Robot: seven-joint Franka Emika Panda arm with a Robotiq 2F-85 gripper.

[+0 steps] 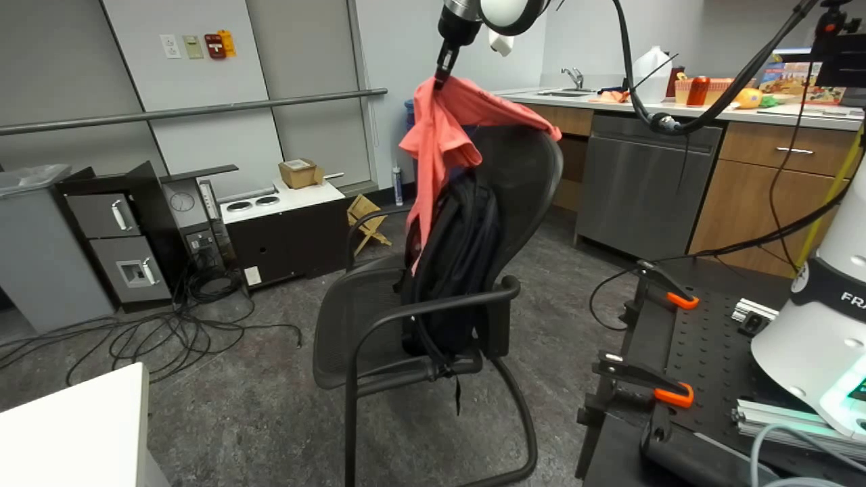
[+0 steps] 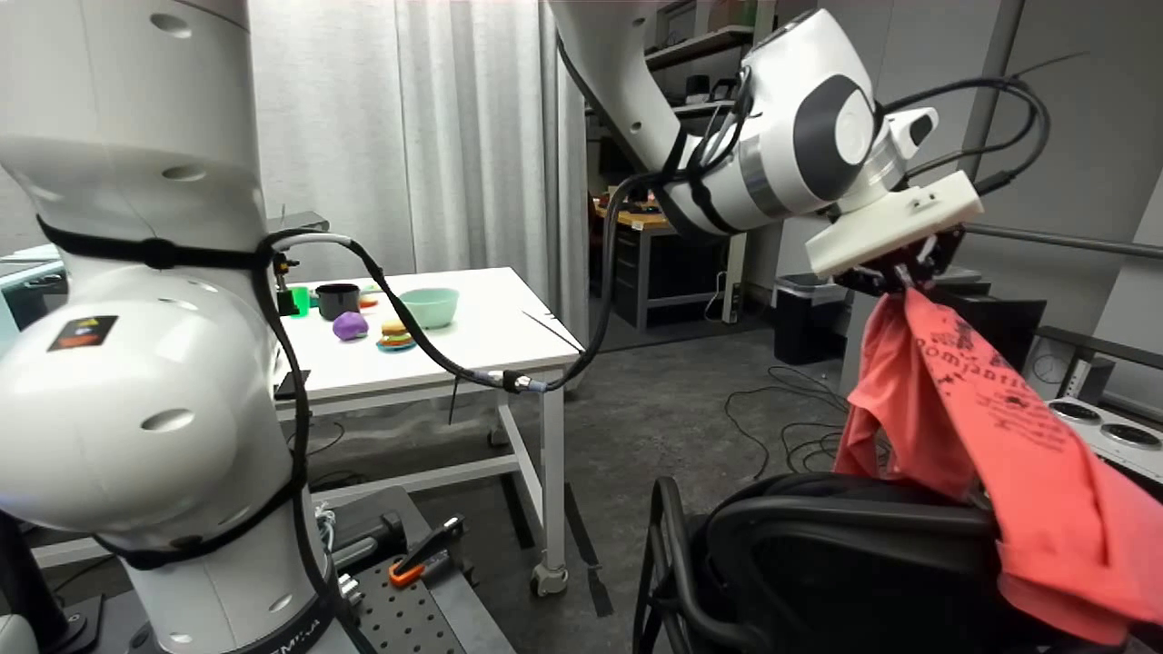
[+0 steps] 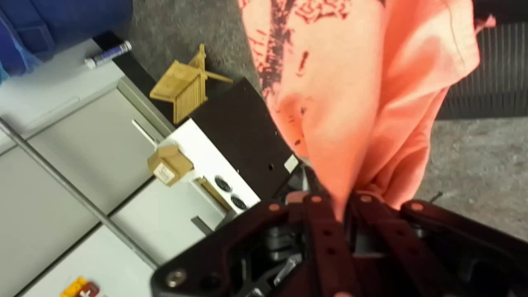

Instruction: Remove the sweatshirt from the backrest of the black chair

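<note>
I read "FRA" on the arm base (image 1: pixel 812 338), spot a warning-triangle label (image 2: pixel 83 333) above it, and roughly "romjantic" on the sweatshirt (image 2: pixel 1027 445).

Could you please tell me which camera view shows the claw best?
The wrist view: it shows the claw close up, both fingers pinching the sweatshirt. Both exterior views show the claw smaller, the sweatshirt hanging from it, its fingers harder to tell apart.

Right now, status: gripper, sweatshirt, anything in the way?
Gripper shut on sweatshirt. Held part above backrest, another part lying over its top. Dark backpack against backrest, close to sweatshirt; possible snag.
</note>
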